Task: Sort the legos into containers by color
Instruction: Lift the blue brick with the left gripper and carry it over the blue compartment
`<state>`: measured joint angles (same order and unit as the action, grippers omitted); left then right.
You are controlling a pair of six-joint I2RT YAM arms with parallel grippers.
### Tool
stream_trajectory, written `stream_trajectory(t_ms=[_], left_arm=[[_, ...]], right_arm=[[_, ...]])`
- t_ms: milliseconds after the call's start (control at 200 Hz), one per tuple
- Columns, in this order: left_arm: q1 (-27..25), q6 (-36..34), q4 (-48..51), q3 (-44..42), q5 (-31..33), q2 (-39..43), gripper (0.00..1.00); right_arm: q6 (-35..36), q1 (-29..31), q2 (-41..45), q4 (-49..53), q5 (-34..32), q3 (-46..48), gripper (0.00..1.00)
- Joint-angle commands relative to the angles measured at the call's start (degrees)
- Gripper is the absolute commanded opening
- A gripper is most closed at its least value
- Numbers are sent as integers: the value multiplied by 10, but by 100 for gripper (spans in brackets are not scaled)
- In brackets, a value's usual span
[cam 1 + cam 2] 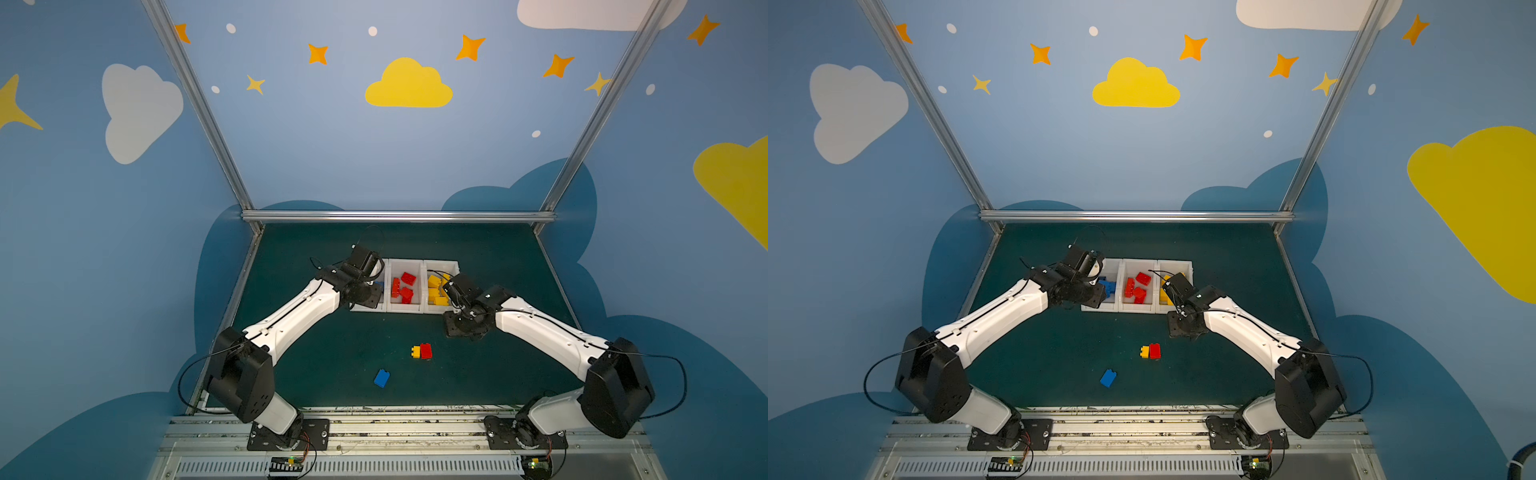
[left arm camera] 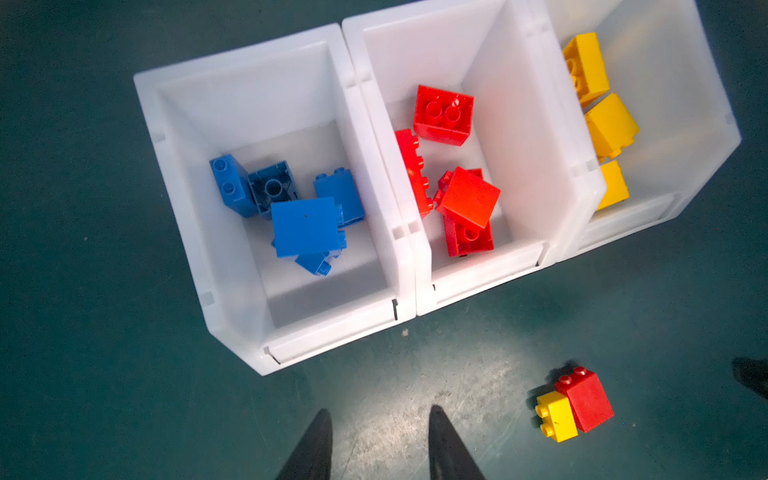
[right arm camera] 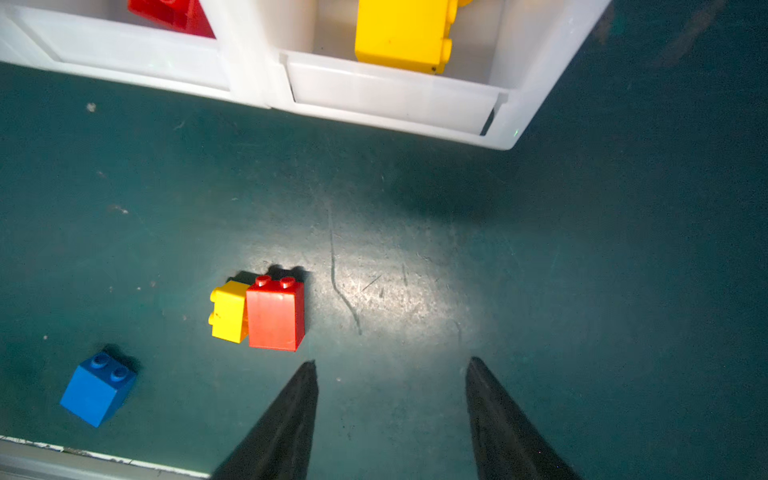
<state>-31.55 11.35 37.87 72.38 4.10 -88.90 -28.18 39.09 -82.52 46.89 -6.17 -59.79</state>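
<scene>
Green mat point(image 1: 332, 353) in a top view: bins point(image 1: 405, 261) mid-frame, and three bricks loose below them. The blue brick point(image 1: 381, 378) lies alone, the yellow brick point(image 1: 416, 351) touches the red brick point(image 1: 426, 350).

Left wrist view: left claw point(image 2: 379, 411) at bottom centre, open and empty.

Right wrist view: right claw point(image 3: 392, 360) at bottom centre, open and empty, with the red-yellow pair just up-left of it. Best bet is to pinch the red studs-to-base, so the yellow stays put.
</scene>
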Motion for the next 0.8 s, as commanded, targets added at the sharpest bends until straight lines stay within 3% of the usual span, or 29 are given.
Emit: stream_trajectory(t_ms=[0,205,441,796], left_arm=[[-16,-29,31,-23,-43,-5,44],[-113,40,26,-129,-47,32,58],[-198,118,23,-182,-53,13,70],[-235,138,23,-195,-45,-36,67]], right_arm=[[-2,-2,15,14,-6,-10,58],[5,-3,2,6,3,-12,58],[8,-3,-8,-4,15,-11,58],[5,-4,-6,-11,19,0,58]])
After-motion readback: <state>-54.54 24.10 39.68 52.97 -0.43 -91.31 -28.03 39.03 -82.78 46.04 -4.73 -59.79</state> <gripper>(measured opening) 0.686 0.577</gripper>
